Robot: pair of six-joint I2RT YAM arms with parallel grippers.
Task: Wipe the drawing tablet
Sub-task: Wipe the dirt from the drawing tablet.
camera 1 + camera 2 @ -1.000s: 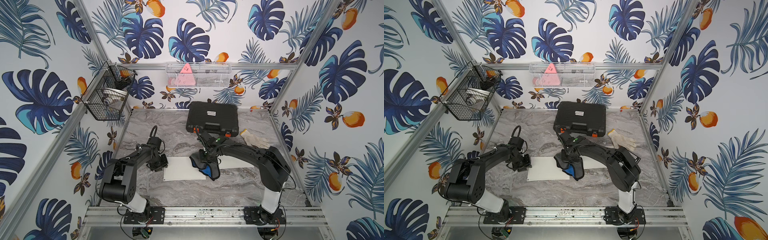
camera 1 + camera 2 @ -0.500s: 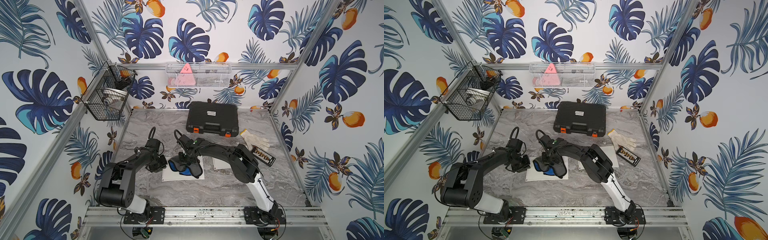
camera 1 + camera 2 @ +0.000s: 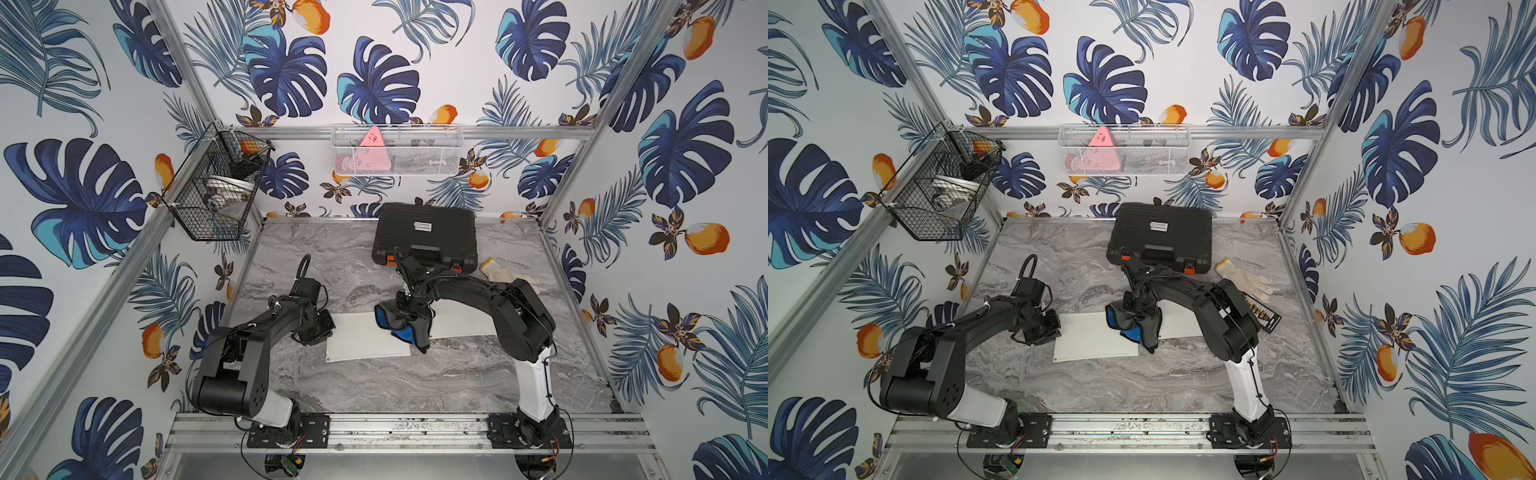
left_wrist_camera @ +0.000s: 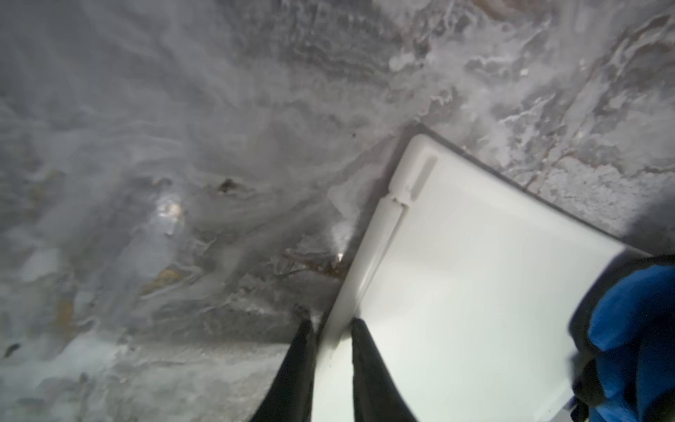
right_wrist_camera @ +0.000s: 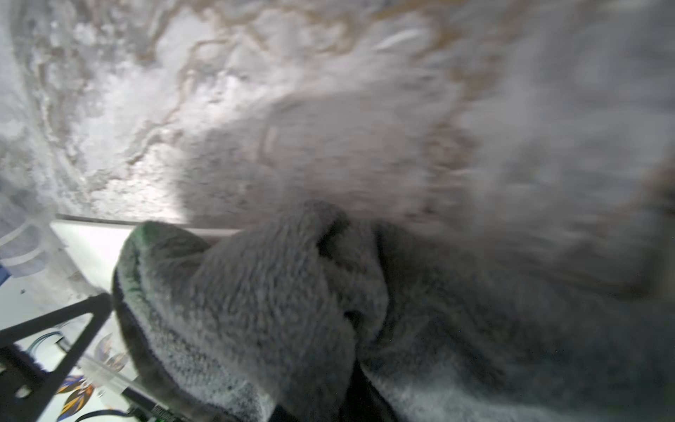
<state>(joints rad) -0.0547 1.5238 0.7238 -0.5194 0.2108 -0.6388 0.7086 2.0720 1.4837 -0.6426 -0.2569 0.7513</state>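
in both top views: drawing tablet (image 3: 365, 343) lying lower centre, long axis running left-right | left gripper (image 3: 321, 329) pinching its left end | right gripper (image 3: 409, 309) clenching cloth (image 3: 401, 330) at tablet's right end, bare white stretching leftward | black case (image 3: 424, 232), glove (image 3: 496, 269) sitting behind, not obstructing | left wrist: left gripper (image 4: 330, 325) straddling tablet (image 4: 475, 274) rim, cloth (image 4: 635, 329) nearing | right wrist: cloth (image 5: 255, 310) hiding jaws, overlapping tablet (image 5: 84, 244) edge

The right claw (image 3: 409, 318) holds a bunched grey-and-blue cloth (image 3: 402, 332) down on the white drawing tablet (image 3: 361, 347) lying on the marble surface (image 3: 415, 382), the left claw (image 3: 327, 330) meets the tablet's opposite edge, and a black case (image 3: 424, 232) sits just beyond the right claw.
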